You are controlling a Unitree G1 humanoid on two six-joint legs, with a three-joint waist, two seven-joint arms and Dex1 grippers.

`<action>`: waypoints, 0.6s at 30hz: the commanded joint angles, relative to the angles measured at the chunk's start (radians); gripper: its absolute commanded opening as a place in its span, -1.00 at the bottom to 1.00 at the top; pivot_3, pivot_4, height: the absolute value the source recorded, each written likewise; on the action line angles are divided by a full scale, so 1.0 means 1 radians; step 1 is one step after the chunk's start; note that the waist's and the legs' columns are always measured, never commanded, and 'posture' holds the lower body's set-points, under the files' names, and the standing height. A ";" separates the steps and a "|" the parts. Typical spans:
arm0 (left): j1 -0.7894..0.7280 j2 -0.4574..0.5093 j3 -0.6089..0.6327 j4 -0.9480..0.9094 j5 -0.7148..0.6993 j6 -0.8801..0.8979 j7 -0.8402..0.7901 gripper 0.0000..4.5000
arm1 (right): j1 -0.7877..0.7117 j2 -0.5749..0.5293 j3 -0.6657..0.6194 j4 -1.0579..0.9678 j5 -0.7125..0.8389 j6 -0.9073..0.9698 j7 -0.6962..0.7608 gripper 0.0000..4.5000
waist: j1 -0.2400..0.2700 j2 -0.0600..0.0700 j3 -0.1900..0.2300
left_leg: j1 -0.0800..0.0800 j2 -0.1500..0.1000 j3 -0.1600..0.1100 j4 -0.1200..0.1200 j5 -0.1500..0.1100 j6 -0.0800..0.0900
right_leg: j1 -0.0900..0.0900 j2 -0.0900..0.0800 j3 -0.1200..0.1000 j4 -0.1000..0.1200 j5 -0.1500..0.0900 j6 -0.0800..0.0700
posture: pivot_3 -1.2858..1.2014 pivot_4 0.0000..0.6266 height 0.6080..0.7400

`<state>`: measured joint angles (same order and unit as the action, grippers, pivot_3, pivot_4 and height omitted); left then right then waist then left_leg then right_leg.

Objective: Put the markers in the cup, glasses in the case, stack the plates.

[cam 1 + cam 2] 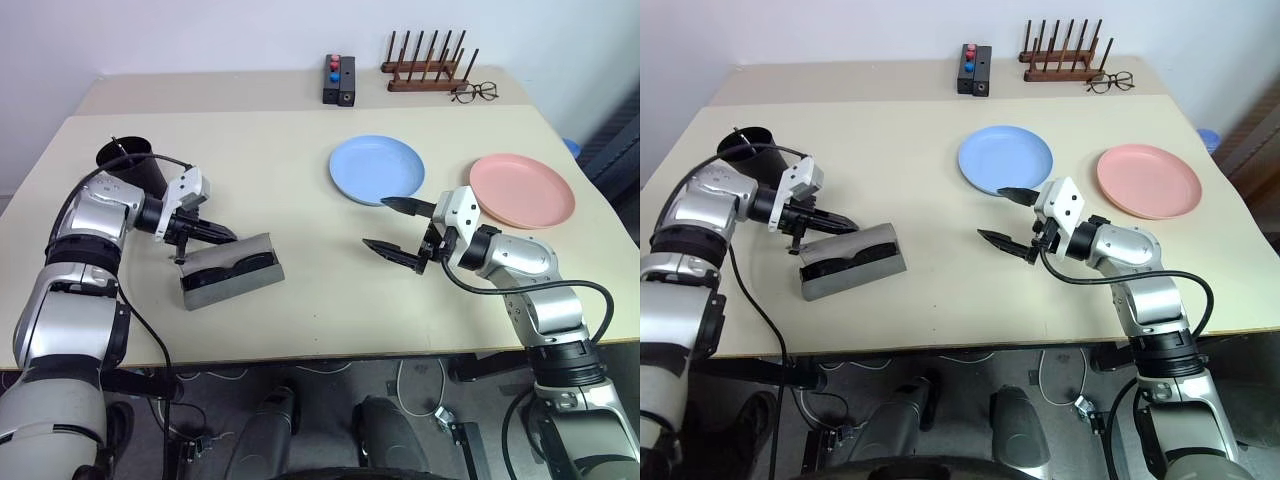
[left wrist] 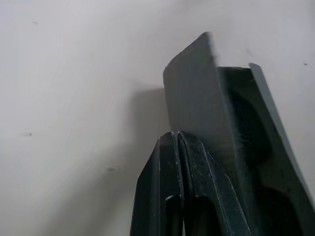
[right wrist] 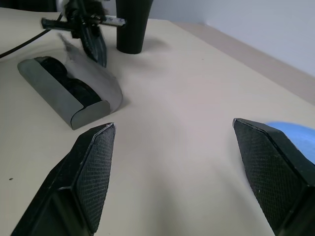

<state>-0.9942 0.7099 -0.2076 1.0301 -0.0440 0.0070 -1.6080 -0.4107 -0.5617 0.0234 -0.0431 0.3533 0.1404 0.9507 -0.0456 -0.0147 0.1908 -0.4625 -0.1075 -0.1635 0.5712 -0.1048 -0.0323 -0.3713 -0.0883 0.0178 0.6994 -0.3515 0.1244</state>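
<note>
Lab-like room: bare beige table (image 1: 300, 180), plain white wall (image 1: 200, 30), loose cables.

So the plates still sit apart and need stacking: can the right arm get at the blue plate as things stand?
Probably yes. The right gripper stands open at the near rim of the blue plate, with only bare table between them and nothing lying on the plate.

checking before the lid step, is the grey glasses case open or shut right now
Open, partly. The flat grey fabric-like glasses case has its lid raised at an angle, and the black thick-framed sunglasses show inside through the gap.
</note>
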 commanded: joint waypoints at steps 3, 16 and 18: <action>0.050 0.031 -0.016 -0.106 -0.068 0.040 -0.006 -0.98 | -0.019 0.004 -0.016 -0.015 0.000 -0.019 -0.003 0.73 | 0.001 0.000 0.000 | 0.000 0.000 0.000 0.000 0.000 0.000 | 0.000 0.000 0.000 0.000 0.000 0.000 | 0.03 -0.52 0.98; -0.077 0.000 0.202 -0.139 -0.282 0.258 -0.001 -0.98 | -0.060 0.004 -0.030 0.029 -0.023 0.034 -0.063 0.73 | 0.002 0.000 0.000 | -0.001 0.000 -0.001 0.001 0.000 0.000 | -0.001 0.000 -0.001 0.000 0.000 0.000 | 0.03 -0.52 0.98; -0.096 -0.018 0.272 -0.155 -0.331 0.256 0.023 -0.75 | -0.097 0.000 -0.040 0.080 -0.045 0.080 -0.117 0.73 | 0.001 0.000 0.000 | -0.001 0.000 -0.001 0.001 0.000 0.000 | 0.000 0.000 -0.001 0.000 0.000 0.000 | 0.03 -0.52 0.98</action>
<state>-1.0758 0.6936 0.0043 0.8957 -0.3189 0.2533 -1.5985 -0.4781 -0.5601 0.0225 0.0182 0.3205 0.1962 0.8753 -0.0449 -0.0149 0.1909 -0.4628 -0.1078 -0.1645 0.5722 -0.1048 -0.0324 -0.3713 -0.0887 0.0167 0.6993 -0.3516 0.1242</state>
